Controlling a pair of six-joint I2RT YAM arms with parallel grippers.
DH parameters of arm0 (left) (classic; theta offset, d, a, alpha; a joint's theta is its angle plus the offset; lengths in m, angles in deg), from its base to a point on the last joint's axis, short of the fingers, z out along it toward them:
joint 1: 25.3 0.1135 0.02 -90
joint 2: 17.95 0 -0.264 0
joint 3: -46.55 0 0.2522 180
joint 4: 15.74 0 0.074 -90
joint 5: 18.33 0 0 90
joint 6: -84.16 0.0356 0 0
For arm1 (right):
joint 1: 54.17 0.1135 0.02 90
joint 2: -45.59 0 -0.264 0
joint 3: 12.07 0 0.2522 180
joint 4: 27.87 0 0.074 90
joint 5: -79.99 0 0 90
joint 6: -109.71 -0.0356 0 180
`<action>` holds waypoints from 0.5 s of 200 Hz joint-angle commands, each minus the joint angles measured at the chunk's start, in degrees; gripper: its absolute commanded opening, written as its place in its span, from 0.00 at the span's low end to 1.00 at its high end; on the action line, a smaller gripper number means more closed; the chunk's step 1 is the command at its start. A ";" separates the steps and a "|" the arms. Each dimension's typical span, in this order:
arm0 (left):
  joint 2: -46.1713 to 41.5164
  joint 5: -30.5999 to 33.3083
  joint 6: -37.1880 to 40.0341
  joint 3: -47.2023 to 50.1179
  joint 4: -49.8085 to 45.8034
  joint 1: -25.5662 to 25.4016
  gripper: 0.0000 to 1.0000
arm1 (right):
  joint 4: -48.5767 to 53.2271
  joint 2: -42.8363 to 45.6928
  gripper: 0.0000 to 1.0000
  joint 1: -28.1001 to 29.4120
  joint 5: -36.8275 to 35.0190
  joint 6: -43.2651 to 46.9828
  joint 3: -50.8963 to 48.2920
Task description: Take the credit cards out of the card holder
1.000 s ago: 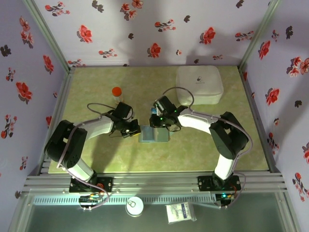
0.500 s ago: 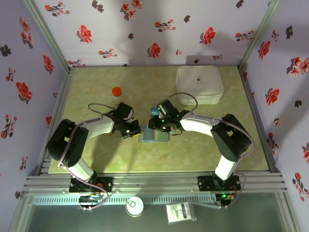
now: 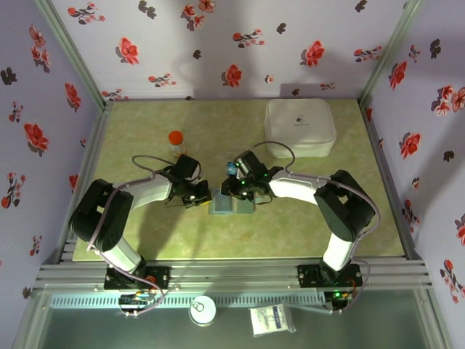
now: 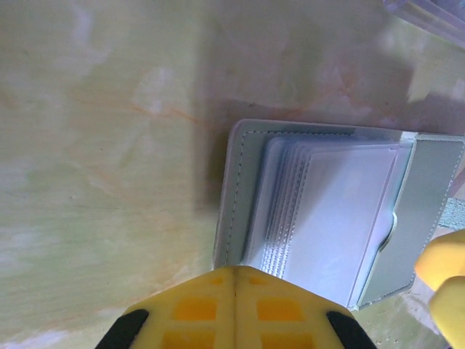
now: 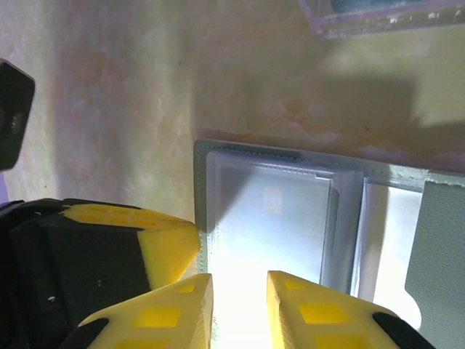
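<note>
The grey-blue card holder (image 3: 231, 205) lies open on the green table, its clear sleeves (image 4: 327, 211) facing up and looking empty. My left gripper (image 4: 234, 273) is shut, its joined tips resting on the holder's near edge (image 3: 200, 195). My right gripper (image 5: 240, 280) is open by a narrow gap, low over the left sleeve (image 5: 276, 211) of the holder (image 3: 234, 190). A clear plastic box with something blue-teal in it stands on the table just beyond the holder (image 3: 231, 168). The red card is out of view.
A large white rounded case (image 3: 299, 127) stands at the back right. An orange-capped bottle (image 3: 176, 140) stands behind the left arm. Flowered walls close in the table on three sides. The two grippers are almost touching over the holder.
My right gripper has shifted slightly down and left, further over the holder. The left gripper and the holder have stayed where they were.
</note>
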 commanded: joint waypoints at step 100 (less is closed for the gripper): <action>1.69 0.63 1.69 0.16 -1.19 -0.28 0.02 | 1.18 -2.52 0.26 0.62 0.72 0.08 -0.01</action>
